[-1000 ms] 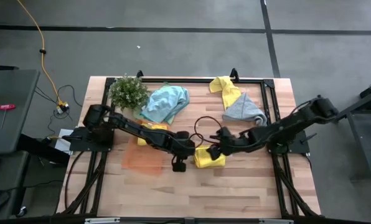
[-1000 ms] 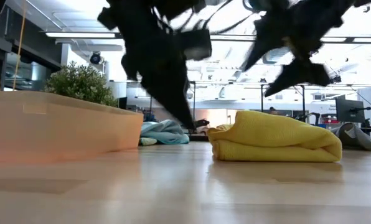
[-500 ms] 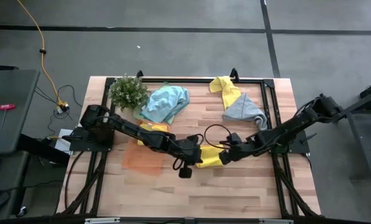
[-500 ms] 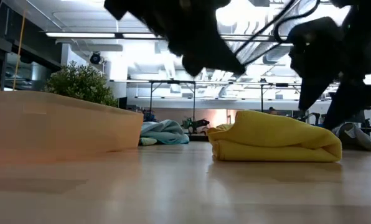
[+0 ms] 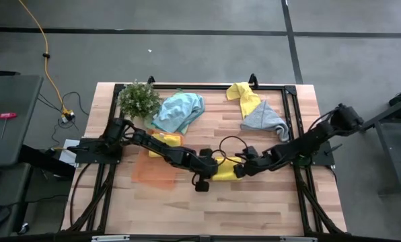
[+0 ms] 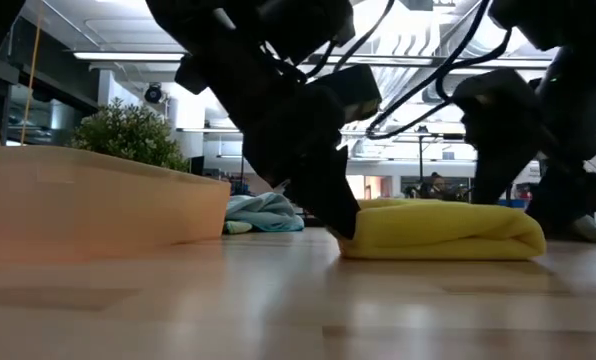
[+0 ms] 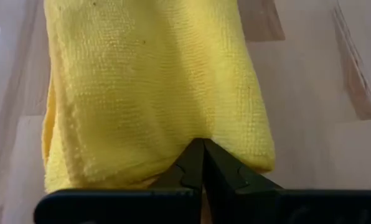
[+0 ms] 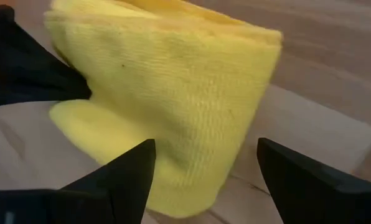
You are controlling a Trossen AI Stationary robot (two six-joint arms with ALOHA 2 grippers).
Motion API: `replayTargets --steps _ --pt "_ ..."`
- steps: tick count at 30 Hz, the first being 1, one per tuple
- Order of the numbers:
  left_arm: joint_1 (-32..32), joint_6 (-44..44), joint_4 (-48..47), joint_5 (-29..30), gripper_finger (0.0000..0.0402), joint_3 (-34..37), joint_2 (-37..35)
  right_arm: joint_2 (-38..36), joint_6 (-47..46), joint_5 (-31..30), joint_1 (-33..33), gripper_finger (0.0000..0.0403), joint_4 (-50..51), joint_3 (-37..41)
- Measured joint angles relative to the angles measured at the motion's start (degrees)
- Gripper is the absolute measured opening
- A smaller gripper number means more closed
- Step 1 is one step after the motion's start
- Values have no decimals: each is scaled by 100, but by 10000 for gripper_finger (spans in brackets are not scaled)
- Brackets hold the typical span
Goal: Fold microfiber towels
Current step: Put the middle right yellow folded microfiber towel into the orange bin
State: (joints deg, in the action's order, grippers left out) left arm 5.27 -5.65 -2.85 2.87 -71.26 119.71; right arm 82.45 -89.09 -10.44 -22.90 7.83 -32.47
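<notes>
A folded yellow microfiber towel lies flat on the wooden table, near the middle. My left gripper is shut, with its tips on the towel's left end. My right gripper is open at the towel's right end, one finger on each side of that end. Other towels lie loose at the far side: a light blue one, a yellow one and a grey one. My left gripper presses its shut fingertips on the folded towel's left end, slanting down from the table's left. The towel lies flat on the table under them. My right gripper: I cannot tell whether its open fingers touch the towel.
A translucent orange tray lies left of the towel, under my left arm. A small green plant stands at the far left. A black frame rail runs along the far and right sides. Bare wood lies toward the near edge.
My left gripper has gone down and toward the table's right, onto the yellow towel's left end. My right gripper has sunk and drawn toward the towel's right end, rolling as it went. The towel's raised hump has flattened; the towel has stayed in place.
</notes>
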Motion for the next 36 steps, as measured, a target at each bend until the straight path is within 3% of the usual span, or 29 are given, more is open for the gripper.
replayTargets --steps 10,13,16,20,21,27,32,36 --pt "0 135 -91 46 0 -9 110 700 -564 -352 24 271 -950 -44" --pt "-1 136 -102 46 0 -9 117 719 -657 -403 26 250 -961 -43" --pt "-1 136 -125 39 0 -9 65 705 -708 -412 28 189 -878 -35" --pt "-8 185 -464 8 0 38 -266 546 -583 -549 39 42 -686 -22" --pt "-16 252 -583 6 0 52 -415 427 -479 -629 44 22 -581 -13" --pt "-101 704 -1554 251 0 32 -1852 -547 -63 -873 115 6 27 -15" --pt "-115 836 -2276 1014 0 20 -3188 -1245 257 -981 252 4 148 -32" --pt "-115 469 -3078 1583 0 28 -4063 -1290 656 -1080 389 2 147 -486"
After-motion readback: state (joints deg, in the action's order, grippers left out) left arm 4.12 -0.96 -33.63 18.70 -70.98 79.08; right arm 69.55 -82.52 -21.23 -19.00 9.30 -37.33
